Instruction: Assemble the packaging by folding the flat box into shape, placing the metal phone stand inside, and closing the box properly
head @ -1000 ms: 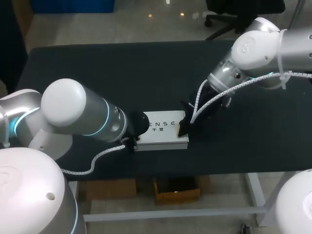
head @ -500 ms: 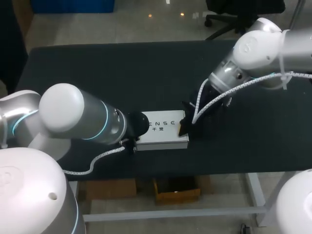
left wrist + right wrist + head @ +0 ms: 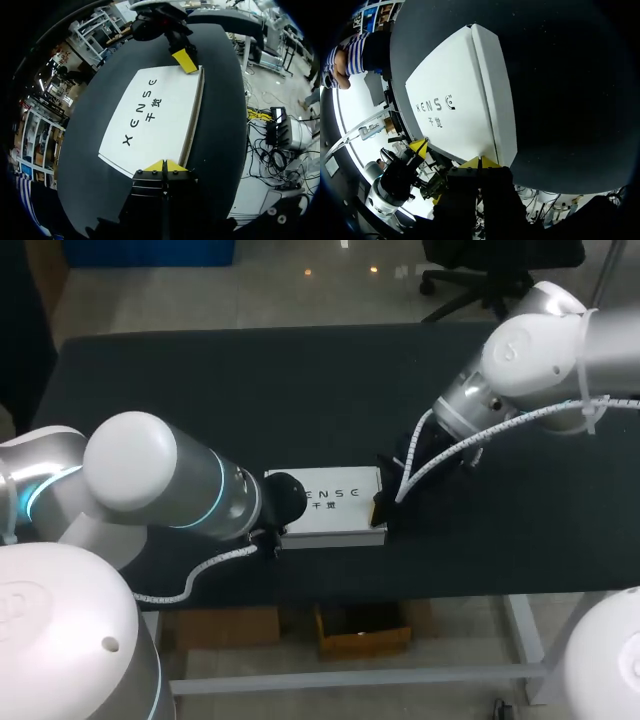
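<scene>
Box (image 3: 335,502): you had it lying flat near the surface's (image 3: 200,390) front edge. Left claw (image 3: 163,165): tips together, at the box's left end. Right claw (image 3: 479,161): tips together, at its right end.

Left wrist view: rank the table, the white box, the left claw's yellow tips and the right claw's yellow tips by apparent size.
1. table
2. white box
3. Yellow tips of the left claw and the right claw: they look about alike, and the left claw is nearest the camera, so I leave them unranked.
</scene>
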